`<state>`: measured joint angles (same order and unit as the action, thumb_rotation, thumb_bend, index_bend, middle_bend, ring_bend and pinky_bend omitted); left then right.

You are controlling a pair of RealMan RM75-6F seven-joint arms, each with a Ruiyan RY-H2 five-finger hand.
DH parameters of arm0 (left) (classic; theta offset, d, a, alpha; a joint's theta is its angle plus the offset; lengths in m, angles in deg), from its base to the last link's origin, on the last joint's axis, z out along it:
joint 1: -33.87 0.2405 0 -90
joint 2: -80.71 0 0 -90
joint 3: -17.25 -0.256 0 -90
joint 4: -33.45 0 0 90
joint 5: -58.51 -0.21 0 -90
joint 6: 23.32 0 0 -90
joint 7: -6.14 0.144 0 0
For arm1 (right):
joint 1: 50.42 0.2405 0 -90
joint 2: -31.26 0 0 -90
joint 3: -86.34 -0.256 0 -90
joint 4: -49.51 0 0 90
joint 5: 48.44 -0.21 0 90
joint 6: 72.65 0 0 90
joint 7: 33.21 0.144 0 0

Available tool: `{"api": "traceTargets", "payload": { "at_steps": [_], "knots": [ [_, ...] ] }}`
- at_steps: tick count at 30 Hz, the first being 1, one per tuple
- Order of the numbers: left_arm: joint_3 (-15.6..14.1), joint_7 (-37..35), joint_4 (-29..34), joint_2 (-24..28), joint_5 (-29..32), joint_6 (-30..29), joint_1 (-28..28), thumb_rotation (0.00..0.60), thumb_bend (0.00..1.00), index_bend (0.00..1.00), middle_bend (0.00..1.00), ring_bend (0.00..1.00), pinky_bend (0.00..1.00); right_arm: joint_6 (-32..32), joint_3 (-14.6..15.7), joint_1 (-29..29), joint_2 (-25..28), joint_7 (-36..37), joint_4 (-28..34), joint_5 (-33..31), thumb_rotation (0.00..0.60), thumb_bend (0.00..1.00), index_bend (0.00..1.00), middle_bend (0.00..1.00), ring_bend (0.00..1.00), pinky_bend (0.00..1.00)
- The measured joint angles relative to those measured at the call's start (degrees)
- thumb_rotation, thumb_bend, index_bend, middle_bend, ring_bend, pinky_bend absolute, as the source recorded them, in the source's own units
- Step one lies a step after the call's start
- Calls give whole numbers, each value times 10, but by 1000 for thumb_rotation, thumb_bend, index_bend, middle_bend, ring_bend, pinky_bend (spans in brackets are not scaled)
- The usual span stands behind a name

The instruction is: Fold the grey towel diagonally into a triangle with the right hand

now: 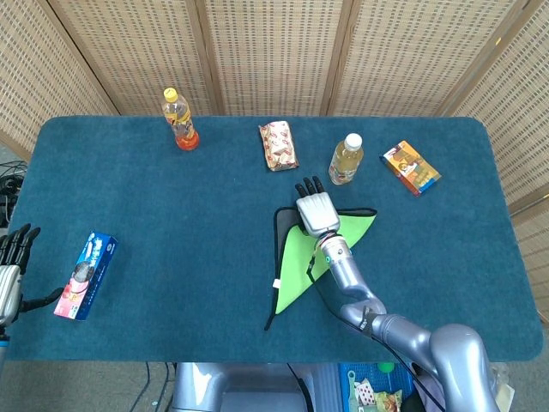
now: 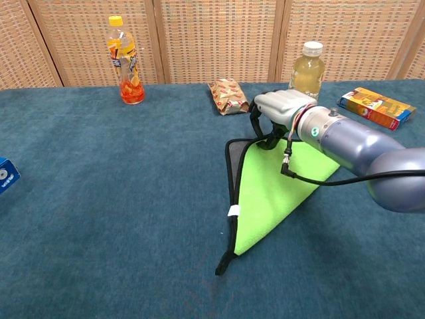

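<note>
The towel (image 1: 296,273) lies near the table's middle, folded into a triangle with its green side (image 2: 272,193) up and a grey edge along its left. My right hand (image 1: 315,211) sits over the towel's far corner. Its fingers (image 2: 264,130) curl down onto that corner and appear to grip the cloth. The lower tip of the triangle points toward the front edge. My left hand (image 1: 12,257) hangs at the far left edge of the head view, fingers spread and holding nothing.
Along the back stand an orange drink bottle (image 1: 179,118), a snack packet (image 1: 278,145), a yellow juice bottle (image 1: 345,160) close behind my right hand, and an orange box (image 1: 410,167). A blue box (image 1: 86,275) lies at the front left.
</note>
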<state>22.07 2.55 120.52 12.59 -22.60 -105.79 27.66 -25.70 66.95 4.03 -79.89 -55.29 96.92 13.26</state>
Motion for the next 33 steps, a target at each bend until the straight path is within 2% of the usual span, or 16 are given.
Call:
{"api": "traceTargets", "payload": {
  "at_steps": [33],
  "knots": [
    [0,-3,5,6,4,2,1,600,146,0,0,0,0,-15,-2,25,-20,16,-41,-3,600,476,667,175,0,0]
  ]
}}
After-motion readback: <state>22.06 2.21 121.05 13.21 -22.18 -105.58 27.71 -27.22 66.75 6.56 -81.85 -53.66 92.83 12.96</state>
